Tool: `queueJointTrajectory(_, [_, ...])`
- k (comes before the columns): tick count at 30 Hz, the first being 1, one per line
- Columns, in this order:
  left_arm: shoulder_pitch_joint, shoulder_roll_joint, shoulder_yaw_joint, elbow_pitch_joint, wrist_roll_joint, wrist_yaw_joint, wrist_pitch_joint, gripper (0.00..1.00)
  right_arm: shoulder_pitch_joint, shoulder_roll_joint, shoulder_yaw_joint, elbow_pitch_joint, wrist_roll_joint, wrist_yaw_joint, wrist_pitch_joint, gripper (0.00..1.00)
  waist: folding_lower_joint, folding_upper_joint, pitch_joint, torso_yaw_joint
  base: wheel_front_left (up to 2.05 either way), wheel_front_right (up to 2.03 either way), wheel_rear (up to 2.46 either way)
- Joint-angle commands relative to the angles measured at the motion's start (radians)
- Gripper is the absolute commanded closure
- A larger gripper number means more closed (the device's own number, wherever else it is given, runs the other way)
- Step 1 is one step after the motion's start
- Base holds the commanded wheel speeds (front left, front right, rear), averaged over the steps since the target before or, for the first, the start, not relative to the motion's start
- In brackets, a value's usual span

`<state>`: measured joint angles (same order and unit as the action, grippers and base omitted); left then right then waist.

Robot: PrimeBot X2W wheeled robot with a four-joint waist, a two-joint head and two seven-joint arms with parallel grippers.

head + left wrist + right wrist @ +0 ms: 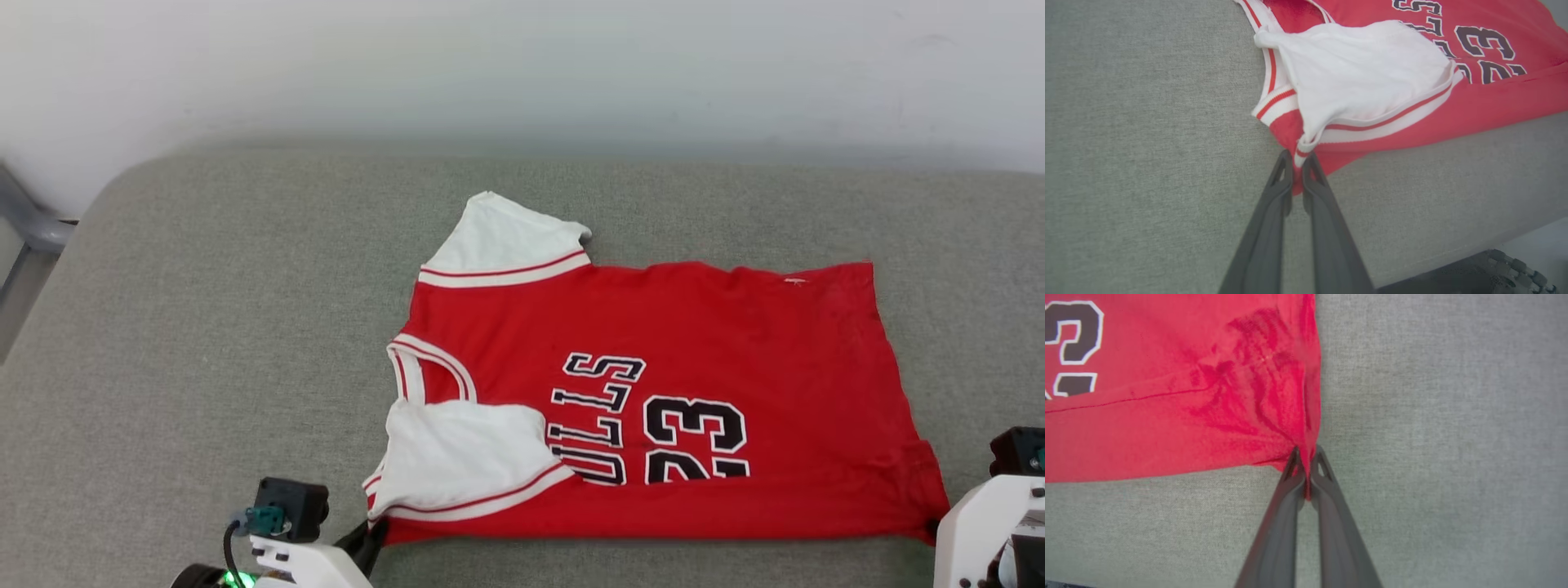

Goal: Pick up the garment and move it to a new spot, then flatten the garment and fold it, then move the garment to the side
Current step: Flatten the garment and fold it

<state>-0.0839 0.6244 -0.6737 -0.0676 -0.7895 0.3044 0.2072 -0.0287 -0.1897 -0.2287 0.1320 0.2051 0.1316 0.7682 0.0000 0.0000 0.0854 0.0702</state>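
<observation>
The garment (694, 343), a red jersey with white sleeves and black lettering with 23, lies spread on the grey cushion, neck to the left and hem to the right. One white sleeve is folded over its front near the left corner. My left gripper (1298, 157) is shut on the near shoulder corner of the garment (1372, 81), red cloth pinched between its fingers; its dark fingers (366, 543) reach that corner in the head view. My right gripper (1306, 453) is shut on the near hem corner of the garment (1188, 396).
The grey cushion (204, 327) runs wide to the left, behind and to the right of the jersey. A white wall rises behind it. A grey metal frame (24, 220) stands at the far left. The cushion's front edge (1453, 253) lies close to my left gripper.
</observation>
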Motion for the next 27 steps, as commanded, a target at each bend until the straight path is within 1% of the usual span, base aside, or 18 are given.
queueJointTrajectory(1, [0.023, 0.011, -0.003, 0.002, -0.008, -0.001, 0.007, 1.0, 0.024, -0.013, -0.005, -0.015, 0.008, -0.002, 0.012, 1.0, 0.0, 0.0, -0.028, -0.006, 0.0, 0.0, 0.0])
queueJointTrajectory(4, [0.048, 0.016, -0.01, -0.001, -0.022, 0.0, 0.019, 1.0, 0.054, -0.018, -0.007, -0.04, 0.018, -0.002, 0.032, 1.0, 0.0, 0.0, -0.046, -0.007, 0.0, 0.0, 0.0])
queueJointTrajectory(8, [0.092, 0.029, -0.023, -0.006, -0.039, 0.002, 0.035, 1.0, 0.123, -0.026, -0.025, -0.104, 0.031, -0.002, 0.061, 1.0, 0.0, 0.0, -0.072, -0.01, 0.0, 0.0, 0.0])
queueJointTrajectory(11, [0.115, 0.033, -0.035, -0.006, -0.034, 0.01, 0.037, 1.0, 0.172, -0.012, -0.048, -0.142, 0.038, -0.002, 0.086, 1.0, 0.0, 0.0, -0.08, -0.014, 0.0, 0.0, 0.0])
queueJointTrajectory(14, [0.127, 0.02, -0.043, -0.004, -0.048, 0.0, 0.037, 1.0, 0.21, 0.005, -0.048, -0.164, 0.05, -0.002, 0.112, 1.0, 0.0, 0.0, -0.082, -0.016, 0.0, 0.0, 0.0])
queueJointTrajectory(17, [0.132, 0.011, -0.053, 0.019, -0.054, -0.012, 0.041, 1.0, 0.221, 0.017, -0.051, -0.162, 0.057, -0.002, 0.111, 1.0, 0.0, 0.0, -0.084, -0.02, 0.0, 0.0, 0.0])
queueJointTrajectory(25, [0.105, -0.011, -0.07, 0.065, -0.048, -0.031, 0.033, 1.0, 0.207, 0.018, -0.036, -0.107, 0.064, -0.002, 0.081, 1.0, 0.0, 0.0, -0.085, -0.022, 0.0, 0.0, 0.0])
queueJointTrajectory(26, [0.102, -0.013, -0.071, 0.071, -0.044, -0.032, 0.03, 0.54, 0.204, 0.015, -0.026, -0.106, 0.07, -0.002, 0.076, 0.6, 0.0, 0.0, -0.085, -0.021, 0.0, 0.0, 0.0])
queueJointTrajectory(27, [0.1, -0.014, -0.072, 0.076, -0.042, -0.034, 0.027, 0.08, 0.201, 0.009, -0.018, -0.106, 0.076, -0.002, 0.069, 0.0, 0.0, 0.0, -0.085, -0.022, 0.0, 0.0, 0.0])
